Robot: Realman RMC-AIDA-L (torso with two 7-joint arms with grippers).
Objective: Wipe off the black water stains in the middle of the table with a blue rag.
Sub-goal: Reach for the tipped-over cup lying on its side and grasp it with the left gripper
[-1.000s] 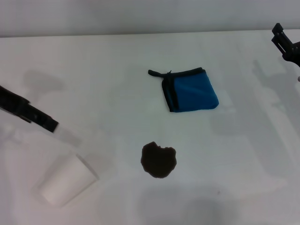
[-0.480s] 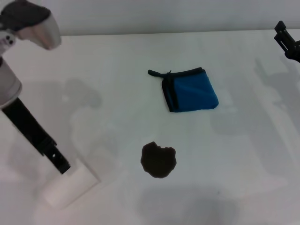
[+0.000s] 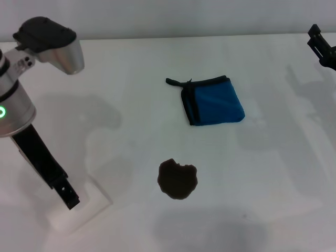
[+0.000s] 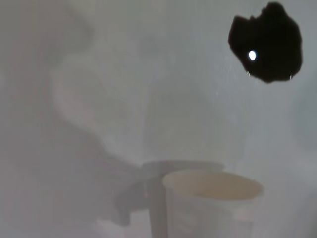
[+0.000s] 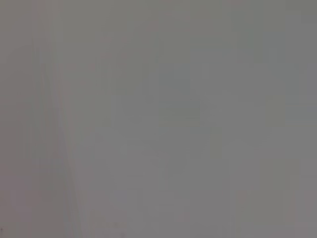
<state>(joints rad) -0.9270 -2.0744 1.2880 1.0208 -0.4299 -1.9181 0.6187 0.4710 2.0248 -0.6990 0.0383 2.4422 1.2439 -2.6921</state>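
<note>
The blue rag lies folded on the white table, beyond the middle, with its black loop to the left. The black water stain is a dark lobed blotch nearer to me than the rag, and it also shows in the left wrist view. My left gripper hangs at the front left, right at a white paper cup, well left of the stain. My right gripper is at the far right edge, away from the rag. The right wrist view shows only blank grey.
The white paper cup shows close up in the left wrist view, with its open mouth in sight. The left arm's grey body rises over the left side. The table's far edge meets a pale wall.
My left arm has swung in from the left, and its gripper has come down against the paper cup. The right gripper has shifted slightly toward the right edge. Rag and stain are unmoved.
</note>
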